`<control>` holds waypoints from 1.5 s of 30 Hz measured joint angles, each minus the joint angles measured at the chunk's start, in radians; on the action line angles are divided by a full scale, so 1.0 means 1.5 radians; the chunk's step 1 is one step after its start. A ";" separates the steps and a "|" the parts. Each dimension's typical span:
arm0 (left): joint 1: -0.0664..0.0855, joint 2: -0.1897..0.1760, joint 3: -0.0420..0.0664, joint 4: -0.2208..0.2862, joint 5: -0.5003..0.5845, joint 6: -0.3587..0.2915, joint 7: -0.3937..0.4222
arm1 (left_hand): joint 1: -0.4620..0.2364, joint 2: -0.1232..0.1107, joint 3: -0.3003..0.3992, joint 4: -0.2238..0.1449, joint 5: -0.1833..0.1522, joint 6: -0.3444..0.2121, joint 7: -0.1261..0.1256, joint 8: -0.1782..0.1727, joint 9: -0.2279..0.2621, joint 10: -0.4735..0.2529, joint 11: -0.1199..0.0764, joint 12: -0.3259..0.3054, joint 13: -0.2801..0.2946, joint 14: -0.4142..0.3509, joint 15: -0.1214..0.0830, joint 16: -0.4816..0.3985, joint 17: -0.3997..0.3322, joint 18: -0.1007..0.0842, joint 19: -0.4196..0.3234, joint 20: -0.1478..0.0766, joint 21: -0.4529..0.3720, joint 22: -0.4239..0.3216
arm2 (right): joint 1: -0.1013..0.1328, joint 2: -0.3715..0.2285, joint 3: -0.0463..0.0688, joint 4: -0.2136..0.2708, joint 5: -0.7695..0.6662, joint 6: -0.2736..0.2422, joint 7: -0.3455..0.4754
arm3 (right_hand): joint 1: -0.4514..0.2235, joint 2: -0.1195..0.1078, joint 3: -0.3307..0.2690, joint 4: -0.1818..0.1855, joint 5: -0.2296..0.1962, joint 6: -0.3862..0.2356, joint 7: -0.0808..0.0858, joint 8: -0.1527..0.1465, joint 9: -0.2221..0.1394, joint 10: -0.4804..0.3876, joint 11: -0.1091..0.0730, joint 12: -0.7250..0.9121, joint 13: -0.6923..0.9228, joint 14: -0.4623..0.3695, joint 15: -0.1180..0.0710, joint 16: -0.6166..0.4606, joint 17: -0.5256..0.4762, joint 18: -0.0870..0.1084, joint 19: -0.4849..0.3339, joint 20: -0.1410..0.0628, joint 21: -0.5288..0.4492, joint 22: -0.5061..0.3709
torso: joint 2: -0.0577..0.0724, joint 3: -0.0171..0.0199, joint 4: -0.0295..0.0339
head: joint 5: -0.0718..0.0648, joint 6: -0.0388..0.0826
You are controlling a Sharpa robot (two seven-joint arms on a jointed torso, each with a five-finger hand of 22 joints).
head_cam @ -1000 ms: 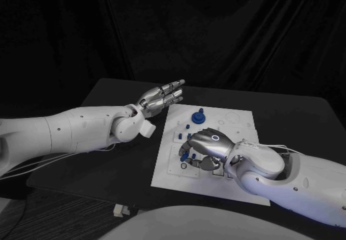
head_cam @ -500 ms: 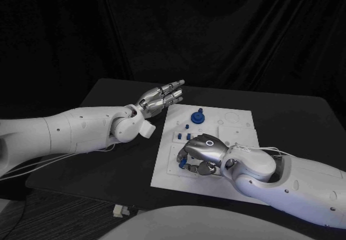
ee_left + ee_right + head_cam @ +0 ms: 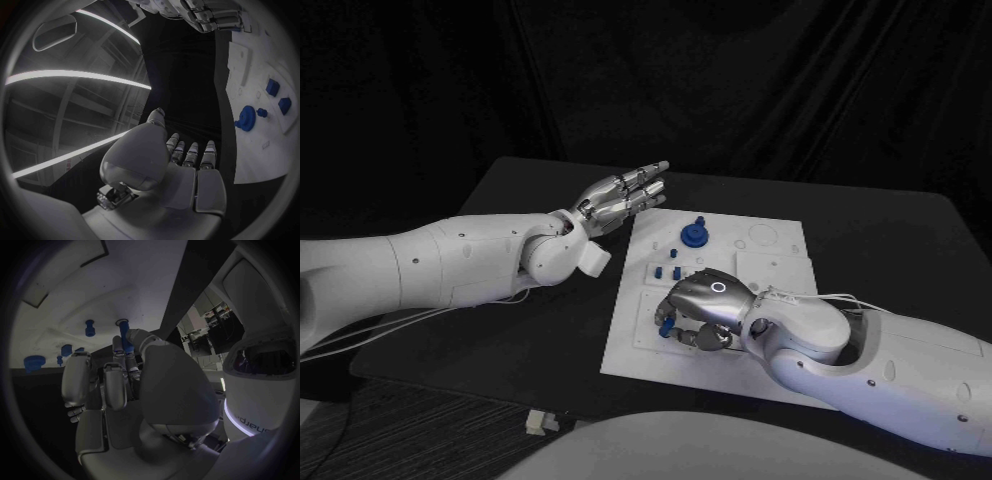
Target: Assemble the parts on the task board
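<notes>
The white task board lies mid-table. My right hand is low over its near left part, fingers curled down. In the right wrist view the thumb and a finger pinch a small blue peg close to a round hole in the board. Another blue peg stands beside it. A round blue part sits toward the board's far side, with two small blue pieces nearer. My left hand hovers flat and open off the board's far left corner, holding nothing. The left wrist view shows its palm and the round blue part.
Black table extends left of the board under my left arm. A dark curtain hangs behind. My right forearm covers the board's near right corner.
My right hand has shifted slightly left over the board's near left part, fingers still curled. The left hand has stayed still.
</notes>
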 measured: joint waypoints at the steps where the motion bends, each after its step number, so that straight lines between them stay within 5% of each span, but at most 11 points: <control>1: 0.000 0.000 0.000 0.000 0.000 0.000 0.000 | 0.000 0.000 0.000 0.000 0.000 0.000 0.000 0.000 0.000 0.000 0.000 0.000 0.000 0.000 0.000 0.000 0.000 0.000 0.000 0.000 0.000 0.000 | 0.000 -0.001 0.000 0.000 -0.001 0.000 0.000 | 0.000 0.000 0.000 0.000 0.000 0.000 0.000 0.000 0.000 0.000 0.000 0.000 0.000 0.000 0.000 0.000 0.000 0.000 0.000 0.000 0.000 0.000 | 0.000 -0.0001 0.0000 | 0.000 0.000; 29: -0.002 0.002 0.000 -0.001 0.000 0.003 -0.001 | 0.000 0.000 0.000 0.000 0.000 0.000 0.000 0.000 0.000 0.000 0.000 0.000 0.000 0.000 0.000 0.000 0.000 0.000 0.000 0.000 0.000 0.000 | -0.001 -0.002 -0.001 0.003 -0.027 0.018 -0.010 | 0.000 0.000 0.005 -0.008 0.000 -0.012 0.004 -0.006 0.003 -0.006 0.006 -0.007 0.001 0.000 0.000 -0.005 0.000 0.000 -0.006 0.001 -0.015 0.000 | 0.000 0.0000 0.0000 | -0.002 0.000; 37: -0.003 0.002 0.000 -0.002 0.000 0.004 -0.001 | 0.000 0.000 0.000 0.000 0.000 0.000 0.000 0.000 0.000 -0.001 0.001 0.000 0.000 0.000 0.000 0.000 0.000 0.000 0.000 0.000 0.000 0.000 | -0.001 0.002 0.000 0.000 -0.028 0.024 -0.013 | -0.006 0.005 0.007 -0.014 -0.028 -0.033 0.006 -0.019 0.003 -0.017 0.009 -0.011 0.003 0.000 0.000 -0.008 0.000 0.000 -0.010 0.005 -0.019 0.000 | 0.000 0.0000 0.0001 | -0.002 0.000; 45: -0.003 0.003 0.000 -0.002 0.000 0.005 -0.002 | 0.000 0.000 0.000 0.000 0.000 0.000 0.000 0.000 0.000 -0.002 0.002 0.000 0.000 0.000 0.000 0.000 0.000 0.000 0.000 0.000 0.000 0.000 | -0.002 0.006 -0.001 -0.004 -0.029 0.028 -0.016 | -0.033 -0.004 0.001 -0.012 -0.106 -0.105 -0.009 -0.057 -0.008 -0.040 0.013 -0.015 0.008 0.000 0.005 -0.014 0.000 0.000 -0.019 0.009 -0.034 0.000 | 0.000 0.0000 0.0001 | -0.002 0.000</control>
